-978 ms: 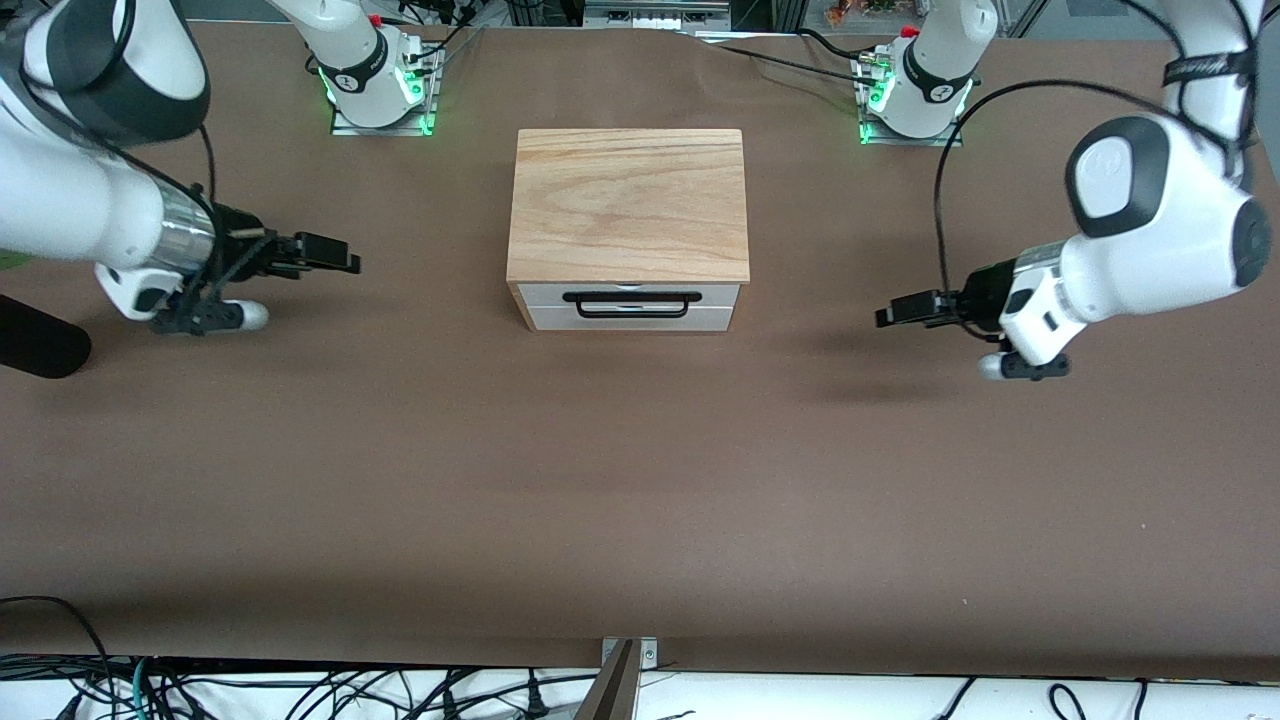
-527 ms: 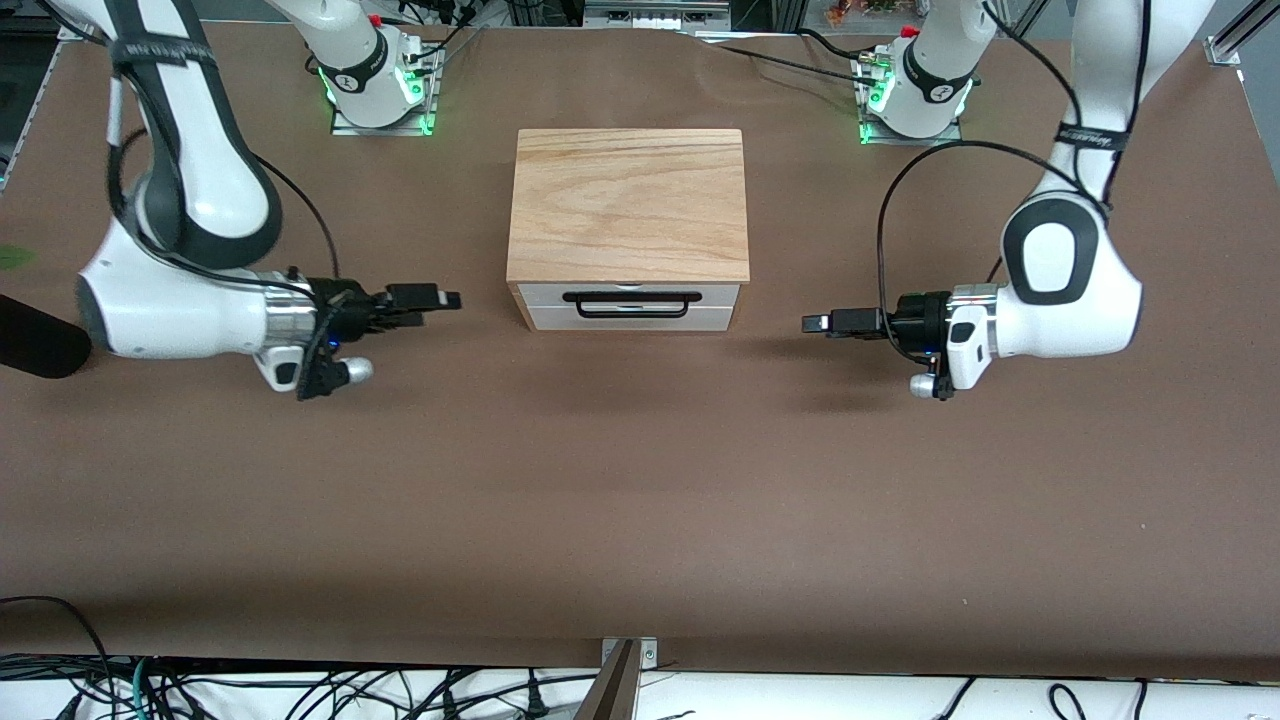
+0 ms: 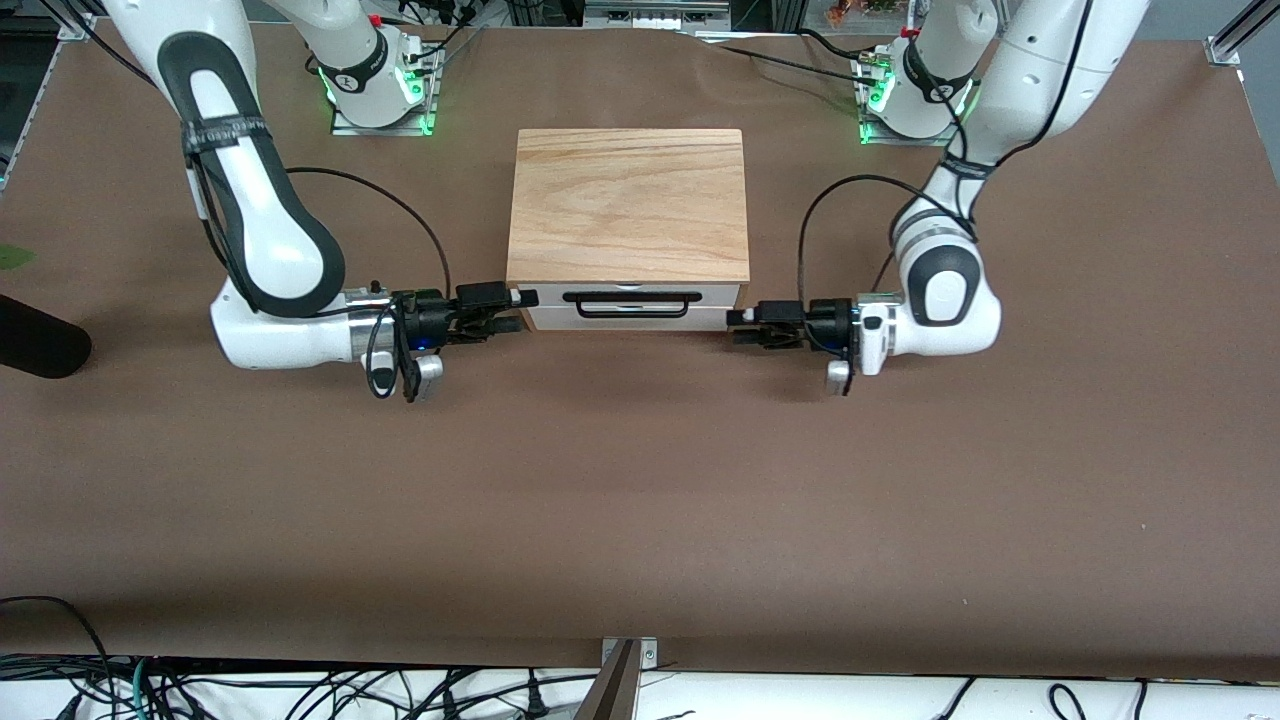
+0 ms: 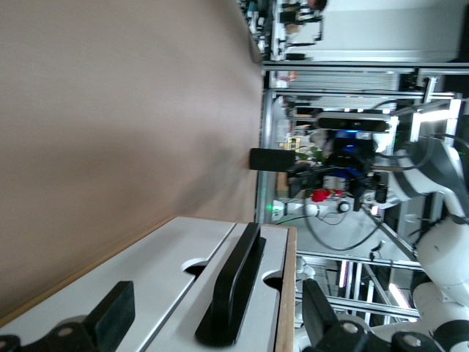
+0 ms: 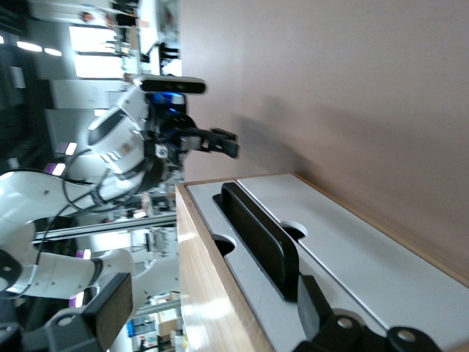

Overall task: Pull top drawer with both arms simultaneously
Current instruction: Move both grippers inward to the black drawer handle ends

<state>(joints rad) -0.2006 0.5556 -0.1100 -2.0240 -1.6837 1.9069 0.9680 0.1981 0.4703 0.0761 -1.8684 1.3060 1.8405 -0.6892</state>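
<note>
1. I found the cabinet point(image 3: 628, 205) standing midway between the two ends of the bench, close to the edge where the arm bases are bolted, its wood-grain top facing up and its white fronts turned toward the front camera.
2. The top drawer point(image 3: 630, 294) sat fully pushed in, its white panel flush with the plain lower drawer front point(image 3: 630, 319) beneath it.
3. The black bar handle point(image 3: 631, 304) ran across the middle of the drawer's panel, and nothing was touching it.
4. My right gripper point(image 3: 520, 309) hung low over the bench at the cabinet's corner toward the right arm's end, level with the drawer fronts and pointing along them.
5. In the right wrist view its fingers point(image 5: 110, 308) were spread apart, with the cabinet's front edge and the handle point(image 5: 256, 235) lying between them, and they held nothing.
6. My left gripper point(image 3: 735, 325) hung low at the matching corner toward the left arm's end, pointing in toward the drawer fronts.
7. In the left wrist view its fingers point(image 4: 113, 312) were likewise spread, with the near end of the handle point(image 4: 234, 290) between them but not gripped.
8. Both arms reached in from their bases at the bench's base-side edge, forearms lying nearly level above the brown surface point(image 3: 640, 500).
9. The two grippers faced each other across the cabinet's front, each just beside a corner of it.
</note>
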